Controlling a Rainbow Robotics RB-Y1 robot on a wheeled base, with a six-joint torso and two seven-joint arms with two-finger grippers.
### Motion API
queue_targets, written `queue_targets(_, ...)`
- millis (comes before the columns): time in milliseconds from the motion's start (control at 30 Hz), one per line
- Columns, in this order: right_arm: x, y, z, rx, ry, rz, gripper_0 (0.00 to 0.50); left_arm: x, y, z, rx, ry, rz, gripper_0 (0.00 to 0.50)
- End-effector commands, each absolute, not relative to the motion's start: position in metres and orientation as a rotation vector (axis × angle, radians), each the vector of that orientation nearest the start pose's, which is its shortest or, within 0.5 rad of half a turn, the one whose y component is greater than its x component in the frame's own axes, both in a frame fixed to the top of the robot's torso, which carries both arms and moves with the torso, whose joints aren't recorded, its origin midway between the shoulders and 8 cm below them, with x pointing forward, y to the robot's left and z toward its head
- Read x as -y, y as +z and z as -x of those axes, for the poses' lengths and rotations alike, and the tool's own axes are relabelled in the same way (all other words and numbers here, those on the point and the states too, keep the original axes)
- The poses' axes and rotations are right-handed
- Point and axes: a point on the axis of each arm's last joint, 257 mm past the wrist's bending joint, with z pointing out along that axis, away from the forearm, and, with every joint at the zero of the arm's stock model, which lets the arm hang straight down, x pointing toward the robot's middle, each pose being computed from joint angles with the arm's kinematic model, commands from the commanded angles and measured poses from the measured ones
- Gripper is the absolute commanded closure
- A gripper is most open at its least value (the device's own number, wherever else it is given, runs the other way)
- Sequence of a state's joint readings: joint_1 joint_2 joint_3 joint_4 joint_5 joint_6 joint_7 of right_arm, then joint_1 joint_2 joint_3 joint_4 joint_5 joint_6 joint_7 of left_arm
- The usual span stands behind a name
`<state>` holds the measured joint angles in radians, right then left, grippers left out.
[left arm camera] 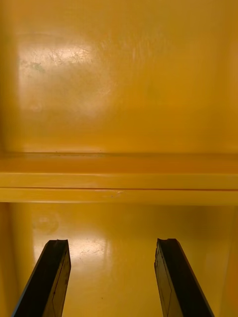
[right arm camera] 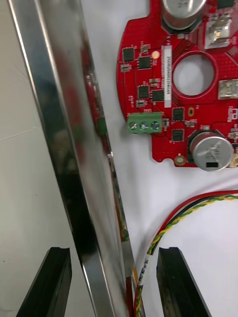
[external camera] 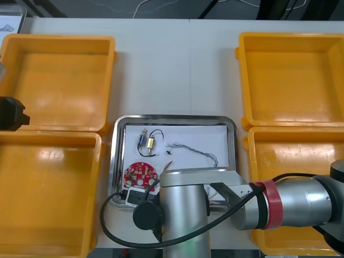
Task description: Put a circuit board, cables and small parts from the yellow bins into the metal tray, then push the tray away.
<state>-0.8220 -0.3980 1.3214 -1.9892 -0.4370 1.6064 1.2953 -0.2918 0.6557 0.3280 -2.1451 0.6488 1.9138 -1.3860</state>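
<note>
bench (external camera: pixel 177 70): light top | yellow bins (external camera: pixel 59 80): two lay on its left side, two on its right, each pair touching | metal tray (external camera: pixel 114 156): lay between the near pair, just beside both

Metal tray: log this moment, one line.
right gripper: open, astride metal tray rim | round red circuit board, red-and-yellow cable: in tray | left gripper: open over yellow bin

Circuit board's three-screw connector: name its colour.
The connector is green; the right wrist view shows it best.
</note>
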Motion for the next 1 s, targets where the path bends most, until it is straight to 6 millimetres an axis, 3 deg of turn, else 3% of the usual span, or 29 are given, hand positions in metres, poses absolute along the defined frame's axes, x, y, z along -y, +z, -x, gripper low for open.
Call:
queue_targets(33, -0.03, -0.326, -0.303, -1.984, -0.299, 1.857, 0.0, -0.387, -0.137, -0.411, -2.56, 0.113, -0.022, 0.0)
queue_targets(200, -0.03, -0.326, -0.303, -1.973, -0.302, 1.87, 0.0, -0.386, -0.137, -0.411, -2.56, 0.109, -0.013, 0.0)
queue_targets(267, -0.029, -0.326, -0.304, -1.971, -0.308, 1.871, 0.03, -0.386, -0.137, -0.411, -2.56, 0.108, -0.011, 0.0)
queue_targets(300, -0.029, -0.326, -0.304, -1.967, -0.306, 1.877, 0.072, -0.387, -0.137, -0.411, -2.56, 0.109, -0.008, 0.0)
queue_targets(367, -0.028, -0.326, -0.305, -1.966, -0.31, 1.876, 0.227, -0.387, -0.137, -0.411, -2.56, 0.109, -0.006, 0.0)
queue_targets(400, -0.028, -0.326, -0.305, -1.966, -0.308, 1.875, 0.365, -0.387, -0.137, -0.411, -2.559, 0.11, -0.005, 0.0)
queue_targets(433, -0.027, -0.326, -0.306, -1.965, -0.308, 1.875, 0.414, -0.387, -0.137, -0.411, -2.559, 0.11, -0.005, 0.0)
queue_targets(533, -0.025, -0.326, -0.309, -1.96, -0.311, 1.873, 0.472, -0.387, -0.137, -0.411, -2.559, 0.11, -0.005, 0.0)
queue_targets(633, -0.022, -0.324, -0.315, -1.956, -0.324, 1.867, 0.5, -0.387, -0.137, -0.411, -2.559, 0.11, -0.005, 0.0)
queue_targets(1000, -0.016, -0.297, -0.353, -1.895, -0.419, 1.821, 0.5, -0.387, -0.137, -0.411, -2.559, 0.11, -0.005, 0.0)
